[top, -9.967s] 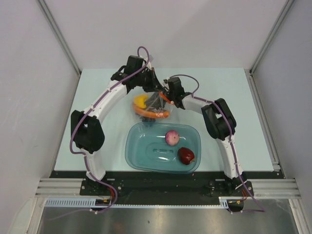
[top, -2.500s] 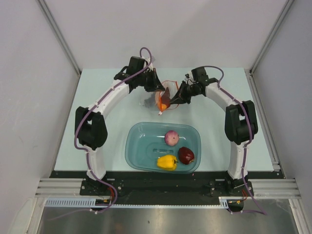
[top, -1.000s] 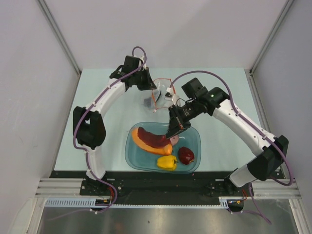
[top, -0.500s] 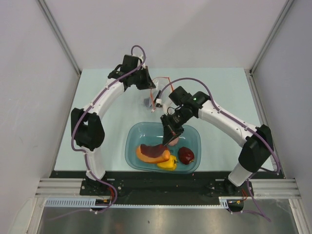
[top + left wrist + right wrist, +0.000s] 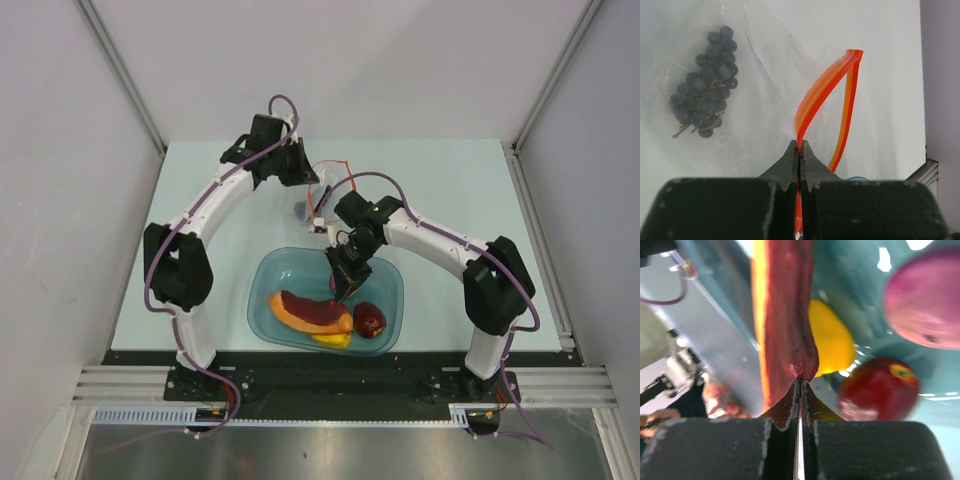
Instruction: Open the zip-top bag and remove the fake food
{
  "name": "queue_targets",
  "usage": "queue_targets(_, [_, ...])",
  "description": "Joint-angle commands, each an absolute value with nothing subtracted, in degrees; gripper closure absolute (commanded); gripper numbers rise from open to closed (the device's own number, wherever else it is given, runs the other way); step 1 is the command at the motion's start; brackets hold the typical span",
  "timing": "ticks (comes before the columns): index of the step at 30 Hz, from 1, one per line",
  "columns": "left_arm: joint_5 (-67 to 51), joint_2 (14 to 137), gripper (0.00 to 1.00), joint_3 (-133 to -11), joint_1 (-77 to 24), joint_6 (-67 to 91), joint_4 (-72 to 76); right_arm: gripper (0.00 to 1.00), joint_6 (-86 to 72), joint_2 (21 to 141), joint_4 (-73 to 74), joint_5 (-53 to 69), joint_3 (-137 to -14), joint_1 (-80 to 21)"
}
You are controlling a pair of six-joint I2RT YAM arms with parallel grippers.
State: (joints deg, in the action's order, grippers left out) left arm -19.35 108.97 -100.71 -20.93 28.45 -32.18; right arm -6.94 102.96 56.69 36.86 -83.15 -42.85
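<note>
The clear zip-top bag [image 5: 322, 200] lies on the table behind the teal tub [image 5: 262, 300]. My left gripper [image 5: 308, 183] is shut on its orange-red zip strip [image 5: 812, 102]; the mouth gapes open. A dark berry cluster [image 5: 705, 102] is still inside the bag. My right gripper [image 5: 338, 292] is over the tub, shut on the tip of the orange-and-maroon slice [image 5: 787, 315], which lies in the tub [image 5: 305, 308]. The yellow pepper [image 5: 335, 340], red apple [image 5: 370, 320] and pink onion [image 5: 927, 305] are in the tub too. The onion is hidden under my right wrist in the top view.
The pale table [image 5: 200, 220] is walled by grey panels left, right and behind. The tub sits close to the near edge between the arm bases [image 5: 330, 385].
The pepper and then the slice left the bag and went into the tub. In the last second my right gripper moved left and down over the tub with the slice. The tub slid slightly left.
</note>
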Motion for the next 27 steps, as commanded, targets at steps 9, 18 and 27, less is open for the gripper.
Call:
queue_targets(9, [-21.1, 105.0, 1.00, -99.4, -21.4, 29.2, -29.4, 1.00, -4.0, 102.0, 55.8, 22.2, -83.5, -40.3])
queue_targets(18, [-21.2, 105.5, 1.00, -99.5, -22.0, 29.4, -29.3, 0.66, -6.6, 104.4, 56.2, 13.6, -84.1, -38.1])
queue_targets(27, [-22.1, 105.9, 1.00, -99.8, -22.6, 30.0, -28.7, 0.42, -9.6, 98.6, 54.9, 8.5, -93.5, -34.6])
